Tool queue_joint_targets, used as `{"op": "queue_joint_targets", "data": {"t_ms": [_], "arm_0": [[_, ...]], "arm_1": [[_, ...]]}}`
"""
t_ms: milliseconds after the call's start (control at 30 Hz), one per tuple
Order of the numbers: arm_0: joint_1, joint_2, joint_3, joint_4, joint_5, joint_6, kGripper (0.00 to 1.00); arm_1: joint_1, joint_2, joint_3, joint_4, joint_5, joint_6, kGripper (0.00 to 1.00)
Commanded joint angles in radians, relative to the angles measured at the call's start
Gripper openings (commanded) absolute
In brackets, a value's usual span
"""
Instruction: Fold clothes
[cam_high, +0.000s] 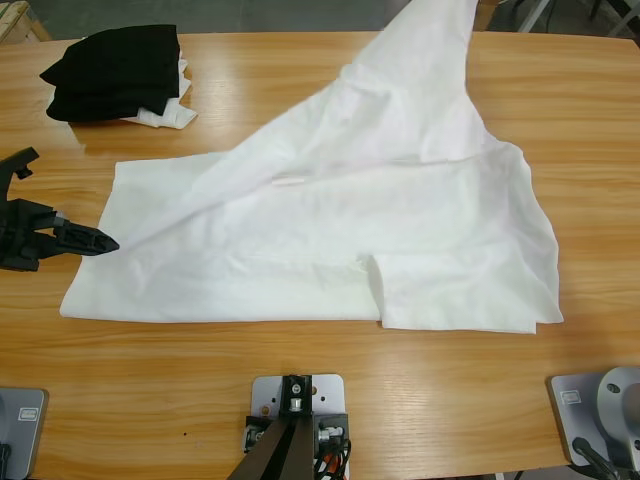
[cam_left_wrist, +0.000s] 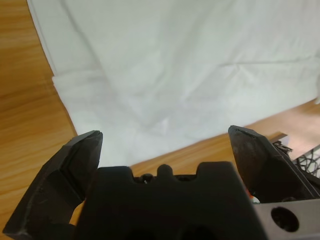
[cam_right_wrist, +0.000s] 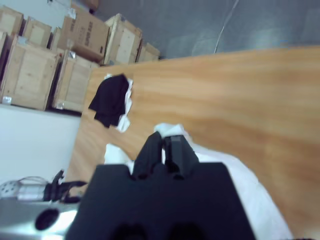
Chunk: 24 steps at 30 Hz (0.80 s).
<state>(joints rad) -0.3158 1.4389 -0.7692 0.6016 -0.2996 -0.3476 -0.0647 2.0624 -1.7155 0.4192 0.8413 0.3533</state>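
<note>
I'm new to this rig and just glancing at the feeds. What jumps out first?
The big white T-shirt fills the table's middle, one corner pulled up toward the top edge by the right gripper, jaws shut on the cloth. The left gripper waits open at the shirt's left edge. A black bundle sits at the far left corner.

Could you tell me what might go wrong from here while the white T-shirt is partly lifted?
1. The right gripper is shut on the white T-shirt, whose lifted part rises out of the high view; the thin fabric could slip from that pinch and drop in a heap.
2. The left gripper is open beside the shirt's edge, holding nothing, so further pulling may drag the whole shirt across the table.
3. The black bundle lies close to the shirt; a swinging fold could catch it.
</note>
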Motion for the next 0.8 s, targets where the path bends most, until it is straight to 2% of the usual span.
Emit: {"op": "queue_joint_targets", "data": {"t_ms": [33,200,333,433,500,633,733,800], "arm_0": [[-0.012,-0.021,0.030,0.003,-0.001,-0.001,0.977],[-0.018,-0.011,0.034,-0.008,-0.001,-0.001,0.977],[-0.036,-0.013,0.028,-0.011,0.001,0.017,0.978],[-0.092,0.019,-0.012,-0.019,0.027,0.116,0.982],[-0.142,0.047,-0.071,-0.015,0.057,0.203,0.986],[-0.290,0.148,-0.238,0.058,0.206,0.397,0.982],[-0.325,0.283,-0.357,0.156,0.351,0.405,0.979],[-0.327,0.355,-0.431,0.214,0.392,0.399,0.957]], "arm_1": [[-0.021,0.222,-0.136,0.015,-0.071,0.021,0.995],[0.042,0.090,-0.125,0.117,-0.216,-0.160,1.000],[0.167,-0.149,-0.052,0.239,-0.403,-0.236,1.000],[0.257,-0.353,0.105,0.317,-0.484,-0.237,1.000],[0.308,-0.508,0.255,0.340,-0.554,-0.236,1.000],[0.368,-0.793,0.559,0.344,-0.618,-0.149,1.000],[0.370,-0.911,0.699,0.337,-0.630,-0.105,1.000],[0.370,-0.935,0.717,0.339,-0.631,-0.097,1.000]]}}
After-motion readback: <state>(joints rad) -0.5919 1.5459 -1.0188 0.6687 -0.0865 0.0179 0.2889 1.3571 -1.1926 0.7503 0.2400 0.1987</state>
